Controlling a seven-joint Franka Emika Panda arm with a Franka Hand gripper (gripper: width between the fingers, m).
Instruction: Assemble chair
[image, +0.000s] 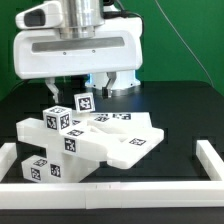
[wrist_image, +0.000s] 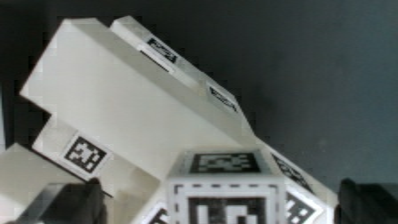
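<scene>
The chair parts lie in a pile of white tagged pieces at the table's middle: a flat slab (image: 125, 143), a chunky tagged block (image: 58, 120) leaning on it, and a small bar (image: 42, 170) in front at the exterior view's left. My gripper (image: 68, 92) hangs just above the pile's back, by a small tagged cube (image: 84, 102). In the wrist view a tagged white block (wrist_image: 231, 190) sits between my dark fingers (wrist_image: 68, 203), with a gap on each side. My gripper (wrist_image: 214, 208) is open. A long white slab (wrist_image: 143, 90) with edge tags runs away beyond it.
Long plain white border rails frame the black table at the exterior view's left (image: 8, 160), front (image: 110, 190) and right (image: 212, 158). The arm's white body (image: 75, 50) looms over the back. A green wall stands behind.
</scene>
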